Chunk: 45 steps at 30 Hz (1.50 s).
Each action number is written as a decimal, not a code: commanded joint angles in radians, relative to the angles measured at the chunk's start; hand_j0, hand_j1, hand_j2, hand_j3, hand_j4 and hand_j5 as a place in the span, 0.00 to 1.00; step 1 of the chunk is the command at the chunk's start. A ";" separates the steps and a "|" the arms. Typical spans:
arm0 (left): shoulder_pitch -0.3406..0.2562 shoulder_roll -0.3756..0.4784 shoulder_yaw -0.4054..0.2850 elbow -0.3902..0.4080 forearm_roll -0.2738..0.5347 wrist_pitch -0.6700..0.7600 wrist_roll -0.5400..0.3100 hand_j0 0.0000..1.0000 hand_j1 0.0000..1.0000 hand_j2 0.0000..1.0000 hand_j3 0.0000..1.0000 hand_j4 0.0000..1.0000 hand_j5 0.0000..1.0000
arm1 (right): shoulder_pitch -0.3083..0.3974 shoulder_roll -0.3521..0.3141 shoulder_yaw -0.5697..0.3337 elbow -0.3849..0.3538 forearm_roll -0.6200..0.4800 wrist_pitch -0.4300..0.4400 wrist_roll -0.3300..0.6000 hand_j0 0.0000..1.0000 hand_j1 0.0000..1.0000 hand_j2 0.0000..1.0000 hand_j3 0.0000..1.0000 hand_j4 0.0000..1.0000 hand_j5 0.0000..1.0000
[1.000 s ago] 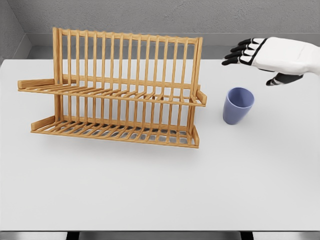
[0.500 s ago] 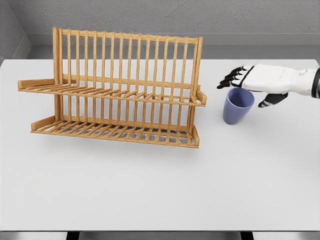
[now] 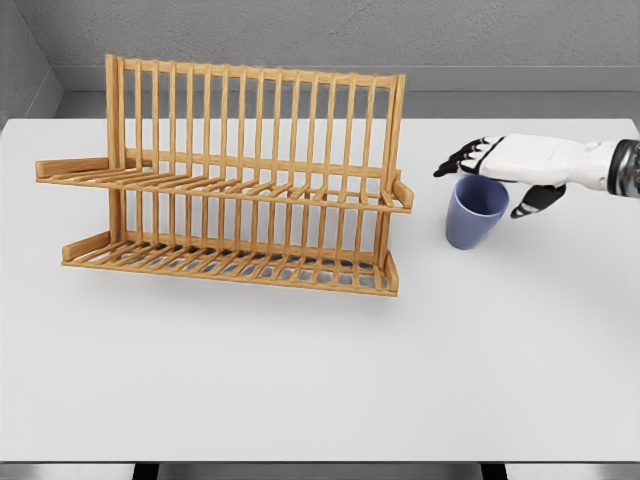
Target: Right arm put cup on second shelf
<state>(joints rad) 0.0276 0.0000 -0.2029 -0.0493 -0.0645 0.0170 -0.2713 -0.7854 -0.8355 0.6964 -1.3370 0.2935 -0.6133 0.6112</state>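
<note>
A blue cup (image 3: pixel 474 213) stands upright on the white table (image 3: pixel 320 360), just right of the wooden two-tier dish rack (image 3: pixel 230 180). My right hand (image 3: pixel 495 175) hovers at the cup's rim from behind and to the right. Its black fingers (image 3: pixel 460 159) stretch past the rim on the far side and the thumb (image 3: pixel 530 200) hangs to the cup's right. The hand is open and holds nothing. The rack's upper shelf (image 3: pixel 220 185) carries nothing. The left arm is out of view.
The rack's tall slatted back (image 3: pixel 255 110) rises behind both shelves. Its right end post (image 3: pixel 395 130) stands close to the cup. A grey wall (image 3: pixel 320 40) runs behind the table.
My right hand has come down and toward the cup, from well above and right of it to the rim. Over the last half second it barely shifted. The cup has not moved.
</note>
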 commanded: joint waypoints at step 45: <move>0.000 0.000 -0.001 0.000 0.000 0.000 0.000 1.00 1.00 1.00 1.00 1.00 1.00 | -0.087 0.003 -0.025 0.045 -0.007 0.002 0.000 0.53 0.53 0.53 0.53 0.53 0.53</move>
<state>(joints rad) 0.0276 0.0000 -0.2029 -0.0493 -0.0645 0.0170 -0.2713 -0.8728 -0.8288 0.6995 -1.2898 0.2936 -0.6142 0.6113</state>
